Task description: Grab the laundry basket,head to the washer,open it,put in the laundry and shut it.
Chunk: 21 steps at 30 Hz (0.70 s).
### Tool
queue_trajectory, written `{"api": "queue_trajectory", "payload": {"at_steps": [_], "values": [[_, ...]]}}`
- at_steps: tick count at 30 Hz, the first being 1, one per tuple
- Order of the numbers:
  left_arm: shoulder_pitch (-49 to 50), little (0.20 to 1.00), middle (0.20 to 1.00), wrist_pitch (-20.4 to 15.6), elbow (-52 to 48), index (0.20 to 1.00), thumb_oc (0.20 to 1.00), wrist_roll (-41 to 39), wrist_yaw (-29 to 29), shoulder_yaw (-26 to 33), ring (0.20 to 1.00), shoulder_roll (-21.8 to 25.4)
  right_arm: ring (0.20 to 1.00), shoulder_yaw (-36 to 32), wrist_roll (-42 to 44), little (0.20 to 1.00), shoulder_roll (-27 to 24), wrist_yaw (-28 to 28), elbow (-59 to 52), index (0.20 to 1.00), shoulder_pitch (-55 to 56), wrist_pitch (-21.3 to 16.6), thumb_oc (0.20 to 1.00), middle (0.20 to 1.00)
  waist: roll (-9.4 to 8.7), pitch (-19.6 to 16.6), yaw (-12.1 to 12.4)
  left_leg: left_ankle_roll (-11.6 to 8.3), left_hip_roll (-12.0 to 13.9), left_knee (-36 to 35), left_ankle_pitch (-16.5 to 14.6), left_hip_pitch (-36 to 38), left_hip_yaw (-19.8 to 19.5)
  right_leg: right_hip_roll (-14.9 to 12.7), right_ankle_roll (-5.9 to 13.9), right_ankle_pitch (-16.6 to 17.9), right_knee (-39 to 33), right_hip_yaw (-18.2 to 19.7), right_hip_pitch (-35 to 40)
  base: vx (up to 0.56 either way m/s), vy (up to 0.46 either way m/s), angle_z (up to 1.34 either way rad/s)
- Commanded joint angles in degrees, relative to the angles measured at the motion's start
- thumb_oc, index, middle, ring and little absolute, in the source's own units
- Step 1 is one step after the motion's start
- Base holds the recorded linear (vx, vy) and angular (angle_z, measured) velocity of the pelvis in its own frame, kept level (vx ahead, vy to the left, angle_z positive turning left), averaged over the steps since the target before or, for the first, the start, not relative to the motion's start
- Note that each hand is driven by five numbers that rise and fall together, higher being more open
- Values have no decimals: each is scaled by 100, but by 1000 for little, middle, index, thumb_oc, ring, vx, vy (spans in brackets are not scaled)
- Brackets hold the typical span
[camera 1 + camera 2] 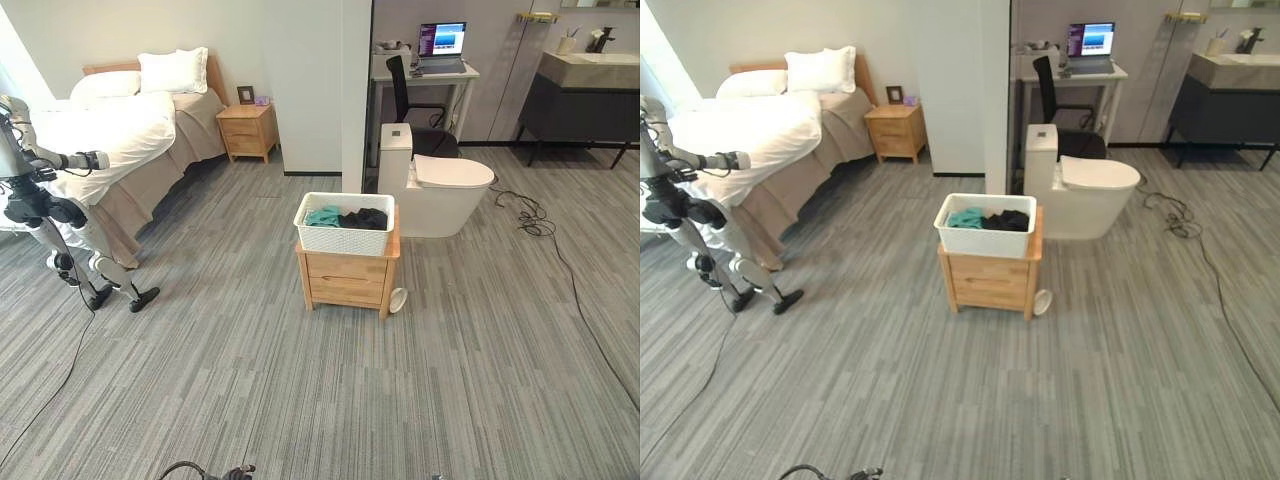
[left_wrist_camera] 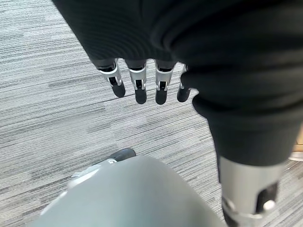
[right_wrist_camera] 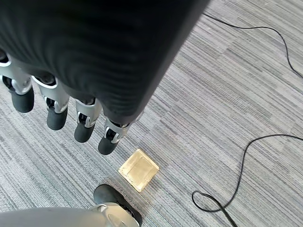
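Observation:
A white laundry basket (image 1: 345, 236) stands on a low wooden cabinet (image 1: 347, 278) in the middle of the room, a few steps ahead of me. Teal clothes (image 1: 323, 215) and black clothes (image 1: 365, 218) lie inside it. My left hand (image 2: 138, 82) hangs at my side over the grey carpet, fingers straight and holding nothing. My right hand (image 3: 57, 111) hangs the same way on the other side, open and free of anything.
A white toilet (image 1: 440, 190) stands just behind the cabinet to the right. Another humanoid robot (image 1: 45, 210) stands by the bed (image 1: 130, 130) at the left. A cable (image 1: 560, 260) trails over the floor on the right. A brass floor plate (image 3: 138, 169) lies near my right foot.

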Motion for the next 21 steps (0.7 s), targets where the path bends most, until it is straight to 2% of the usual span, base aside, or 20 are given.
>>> {"api": "queue_trajectory", "payload": {"at_steps": [1,4,13,21], "values": [[-299,1000,1000,-158,245,1000,1000,73,-63,78,1000,-172,1000,25,51,1000,142,63,297,1000,-228,-64,1000,1000,-400,130,-16,-78,-70,-387,-8,178,-262,-557,835,569,-1275,220,766,0,0,0],[-291,1000,1000,-116,333,1000,1000,-165,-33,271,1000,-178,1000,33,33,1000,164,64,328,1000,-231,-43,1000,1000,-416,128,2,-81,-60,-387,0,189,-277,-554,823,567,-1275,203,780,3,-5,1],[-297,1000,1000,-72,374,1000,1000,-25,-30,306,1000,-104,1000,68,-486,1000,9,-96,455,1000,-276,15,1000,1000,-453,201,13,-57,-42,-387,-20,252,-323,-516,758,553,-1248,179,853,4,-21,3],[-329,1000,1000,-15,419,1000,1000,-115,-27,468,1000,-46,1000,102,-725,1000,-83,-139,579,1000,-326,65,1000,1000,-473,325,81,-15,28,-387,19,294,-428,-446,662,369,-856,177,680,9,-35,2]]}}
